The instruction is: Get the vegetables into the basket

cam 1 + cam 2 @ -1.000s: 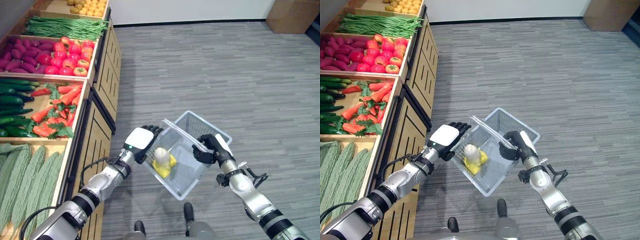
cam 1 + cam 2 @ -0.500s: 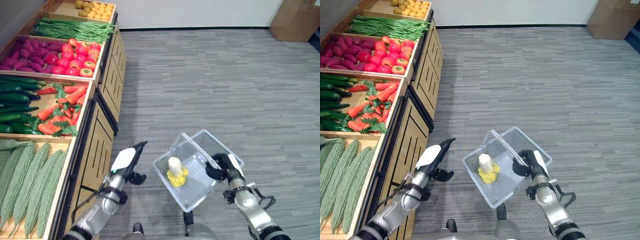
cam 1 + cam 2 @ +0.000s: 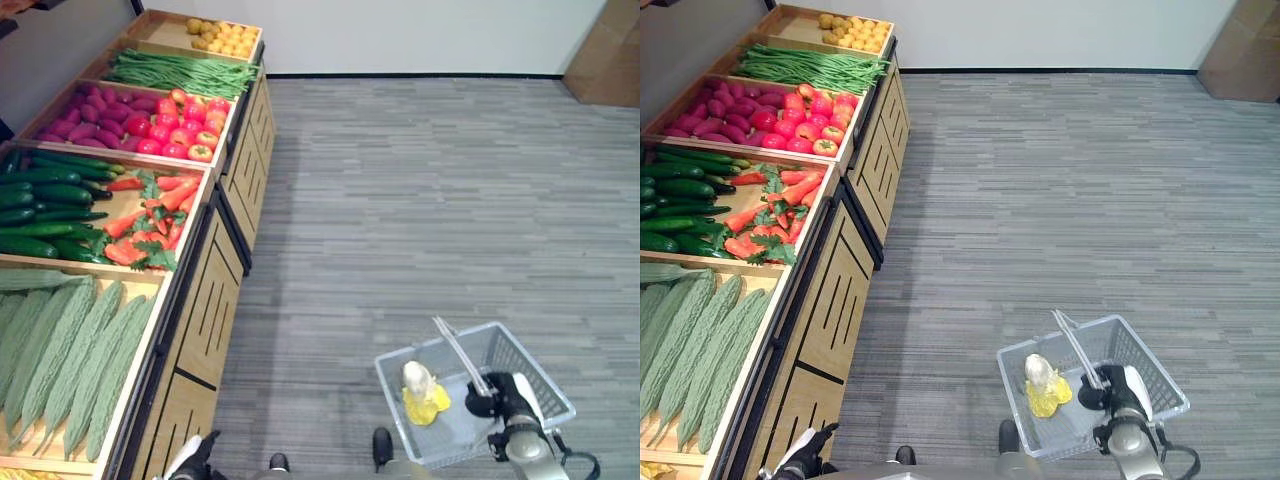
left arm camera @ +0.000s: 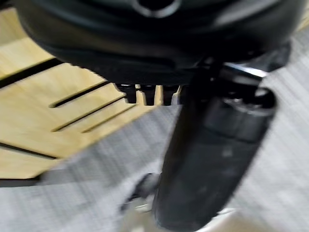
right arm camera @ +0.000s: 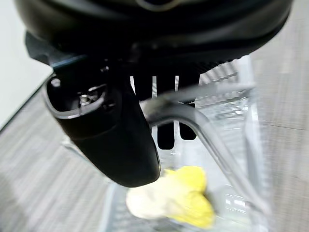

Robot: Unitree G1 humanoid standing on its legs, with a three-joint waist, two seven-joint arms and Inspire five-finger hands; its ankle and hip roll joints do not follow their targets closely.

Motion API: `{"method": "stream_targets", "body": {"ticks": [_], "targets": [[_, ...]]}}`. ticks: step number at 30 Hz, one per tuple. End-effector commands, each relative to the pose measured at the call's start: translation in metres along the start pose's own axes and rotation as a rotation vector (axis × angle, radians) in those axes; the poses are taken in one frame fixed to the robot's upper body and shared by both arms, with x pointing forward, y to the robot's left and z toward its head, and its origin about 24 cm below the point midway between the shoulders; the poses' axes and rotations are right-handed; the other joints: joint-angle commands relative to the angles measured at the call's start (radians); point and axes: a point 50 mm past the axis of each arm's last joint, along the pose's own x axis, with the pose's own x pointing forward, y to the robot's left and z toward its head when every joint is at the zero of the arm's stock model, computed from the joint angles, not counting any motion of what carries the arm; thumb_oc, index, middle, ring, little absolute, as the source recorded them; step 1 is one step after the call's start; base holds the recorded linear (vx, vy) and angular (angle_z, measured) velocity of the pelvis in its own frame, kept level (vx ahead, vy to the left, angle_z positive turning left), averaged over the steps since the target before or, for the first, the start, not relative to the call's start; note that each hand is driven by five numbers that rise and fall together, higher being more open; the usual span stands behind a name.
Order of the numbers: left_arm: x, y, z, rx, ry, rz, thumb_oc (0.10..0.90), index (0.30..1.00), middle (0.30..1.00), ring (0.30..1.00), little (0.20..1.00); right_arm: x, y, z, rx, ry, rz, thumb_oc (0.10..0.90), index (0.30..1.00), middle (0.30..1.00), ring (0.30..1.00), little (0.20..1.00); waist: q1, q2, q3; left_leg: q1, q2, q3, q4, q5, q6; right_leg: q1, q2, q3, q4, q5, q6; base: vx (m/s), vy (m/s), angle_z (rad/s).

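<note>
A long wooden produce stand runs along the robot's left side over a grey striped floor. Its bins hold, from the far end to the near end, small yellow fruits, green beans, purple sweet potatoes beside red tomatoes, dark cucumbers beside orange carrots, and pale green bitter gourds.

Low on the robot's right there is a clear plastic basket, held above the floor. The right hand has its fingers curled round the basket's handle, which the right wrist view also shows. Inside the basket lies one vegetable, white at the top and yellow below.

The left hand is at the bottom edge, close to the stand's front; its fingers are spread open.
</note>
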Motion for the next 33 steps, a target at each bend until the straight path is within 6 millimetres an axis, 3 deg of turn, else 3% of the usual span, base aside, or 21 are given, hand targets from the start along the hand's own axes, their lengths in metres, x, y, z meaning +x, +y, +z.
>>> {"method": "stream_targets", "body": {"ticks": [1, 6, 14, 16, 19, 21, 23, 24, 25, 26, 29, 33], "targets": [[0.008, 0.027, 0.006, -0.031, 0.028, 0.128, 0.9, 1.0, 1.0, 1.0, 1.0, 0.012, -0.03, 0.045, 0.051, -0.194, -0.158, 0.4, 0.3, 0.3, 0.3, 0.3, -0.002, -0.046, -0.001, -0.058, 0.007, -0.057, 0.012, 0.035, -0.047, 0.07, -0.017, -0.051, 0.018, -0.095, 0.064, 0.03, -0.035, -0.01], [0.008, 0.015, 0.003, 0.012, 0.077, 0.102, 0.9, 1.0, 1.0, 1.0, 1.0, 0.012, -0.032, 0.031, 0.015, -0.136, -0.167, 0.4, 0.3, 0.3, 0.3, 0.3, -0.008, -0.038, 0.01, -0.06, 0.017, -0.06, 0.031, 0.031, -0.052, 0.064, -0.008, -0.048, 0.047, -0.116, 0.052, 0.02, -0.034, -0.01], [0.011, 0.017, 0.015, 0.02, 0.054, 0.127, 0.9, 1.0, 1.0, 1.0, 1.0, 0.013, -0.04, 0.043, -0.03, -0.191, -0.18, 0.4, 0.3, 0.3, 0.3, 0.3, -0.013, -0.023, 0.038, -0.092, 0.038, -0.078, 0.082, 0.036, -0.066, 0.046, 0.01, -0.053, 0.084, -0.143, 0.03, 0.01, -0.084, 0.03], [0.012, 0.018, 0.014, 0.026, 0.067, 0.134, 0.9, 1.0, 1.0, 1.0, 1.0, 0.013, -0.043, 0.048, -0.062, -0.221, -0.18, 0.4, 0.3, 0.3, 0.3, 0.3, -0.014, -0.019, 0.049, -0.109, 0.044, -0.088, 0.121, 0.035, -0.072, 0.045, 0.017, -0.053, 0.098, -0.156, 0.018, 0.02, -0.111, 0.06], [0.014, 0.021, 0.023, 0.035, 0.052, 0.155, 0.9, 1.0, 1.0, 1.0, 1.0, 0.013, -0.051, 0.056, -0.088, -0.264, -0.201, 0.4, 0.3, 0.3, 0.3, 0.3, -0.012, -0.027, 0.089, -0.2, 0.039, -0.116, 0.294, 0.085, -0.1, 0.056, 0.017, -0.072, 0.112, -0.169, -0.007, 0.0, -0.135, 0.12], [0.015, 0.022, 0.026, 0.035, 0.043, 0.16, 0.9, 1.0, 1.0, 1.0, 1.0, 0.013, -0.051, 0.058, -0.089, -0.274, -0.203, 0.4, 0.3, 0.3, 0.3, 0.3, -0.01, -0.029, 0.095, -0.219, 0.028, -0.141, 0.311, 0.092, -0.099, 0.059, 0.018, -0.074, 0.113, -0.174, -0.008, 0.02, -0.043, 0.27], [0.016, 0.023, 0.031, -0.008, 0.031, 0.174, 0.9, 1.0, 1.0, 1.0, 1.0, 0.014, -0.052, 0.061, -0.078, -0.278, -0.212, 0.4, 0.3, 0.3, 0.3, 0.3, 0.006, -0.036, 0.1, -0.281, -0.014, -0.187, 0.263, 0.07, -0.079, 0.072, 0.013, -0.075, 0.107, -0.186, -0.001, 0.18, 0.007, 0.04], [0.014, 0.02, 0.026, -0.005, 0.042, 0.155, 0.9, 1.0, 1.0, 1.0, 1.0, 0.012, -0.051, 0.062, -0.064, -0.289, -0.212, 0.4, 0.3, 0.3, 0.3, 0.3, 0.019, -0.03, 0.093, -0.336, 0.021, -0.188, 0.153, 0.122, -0.065, 0.091, 0.024, -0.073, 0.114, -0.21, 0.007, 0.27, 0.063, -0.06], [0.014, 0.02, 0.026, -0.004, 0.042, 0.154, 0.9, 1.0, 1.0, 1.0, 1.0, 0.012, -0.052, 0.062, -0.064, -0.288, -0.212, 0.4, 0.3, 0.3, 0.3, 0.3, 0.02, -0.032, 0.09, -0.327, 0.02, -0.186, 0.136, 0.129, -0.067, 0.09, 0.022, -0.073, 0.118, -0.215, 0.006, 0.37, 0.174, 0.23], [0.014, 0.021, 0.024, 0.056, 0.037, 0.148, 0.9, 1.0, 1.0, 1.0, 1.0, 0.01, -0.049, 0.065, -0.062, -0.311, -0.202, 0.4, 0.3, 0.3, 0.3, 0.3, 0.027, -0.029, 0.091, -0.33, 0.038, -0.135, 0.083, 0.179, -0.074, 0.111, 0.031, -0.064, 0.125, -0.237, 0.005, 0.17, 0.093, 0.28], [0.012, 0.019, 0.017, 0.07, 0.061, 0.141, 0.9, 1.0, 1.0, 1.0, 1.0, 0.009, -0.044, 0.063, -0.063, -0.306, -0.185, 0.4, 0.3, 0.3, 0.3, 0.3, 0.032, -0.033, 0.079, -0.301, 0.028, -0.122, 0.063, 0.158, -0.061, 0.128, 0.024, -0.056, 0.122, -0.249, 0.017, 0.17, 0.16, -0.11], [0.012, 0.021, 0.014, 0.074, 0.07, 0.151, 0.9, 1.0, 1.0, 1.0, 1.0, 0.009, -0.035, 0.056, -0.062, -0.27, -0.164, 0.4, 0.3, 0.3, 0.3, 0.3, 0.037, -0.053, 0.055, -0.293, -0.01, -0.093, 0.088, 0.123, -0.028, 0.138, -0.026, -0.033, 0.133, -0.252, 0.045, 0.16, 0.207, -0.54]]}}
